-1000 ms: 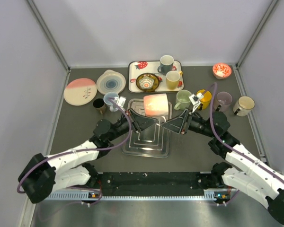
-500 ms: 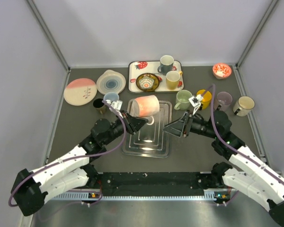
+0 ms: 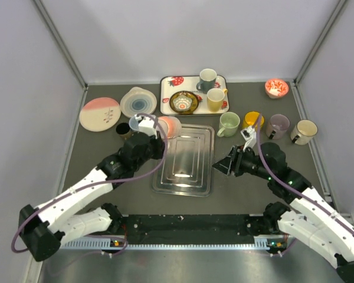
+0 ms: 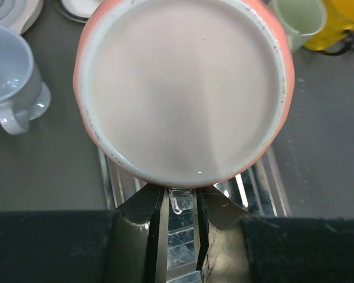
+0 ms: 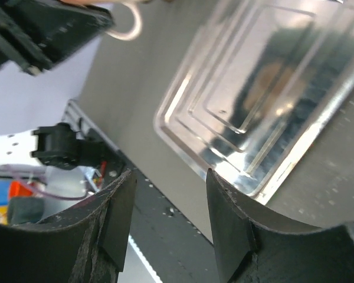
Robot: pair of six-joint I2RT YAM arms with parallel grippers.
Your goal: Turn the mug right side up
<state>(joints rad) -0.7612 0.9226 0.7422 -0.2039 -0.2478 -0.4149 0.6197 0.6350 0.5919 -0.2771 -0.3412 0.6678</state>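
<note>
The pink mug point(image 3: 169, 126) hangs over the far left corner of the metal tray point(image 3: 186, 183). My left gripper point(image 3: 155, 131) is shut on its small pale handle. In the left wrist view the mug point(image 4: 183, 88) fills the upper frame, a round pale face turned to the camera. Its handle sits pinched at my left gripper point(image 4: 180, 193), with the tray point(image 4: 256, 183) below. I cannot tell whether that face is the mouth or the base. My right gripper point(image 3: 222, 167) stands open and empty beside the tray's right edge. In its wrist view the right gripper point(image 5: 168, 177) frames the tray point(image 5: 253, 88) corner.
A green mug point(image 3: 229, 124), yellow mug point(image 3: 253, 121), purple mug point(image 3: 278, 125) and cream mug point(image 3: 305, 131) line the right. A strawberry tray point(image 3: 171, 82) with two mugs and a bowl stands at the back. Two plates point(image 3: 100, 113), a blue cup point(image 3: 137, 122) and a dark cup point(image 3: 123, 130) sit left.
My right gripper opened, let go of the mug and drew back to the right. My left arm carried the mug by its handle from above the tray's middle toward its far left corner.
</note>
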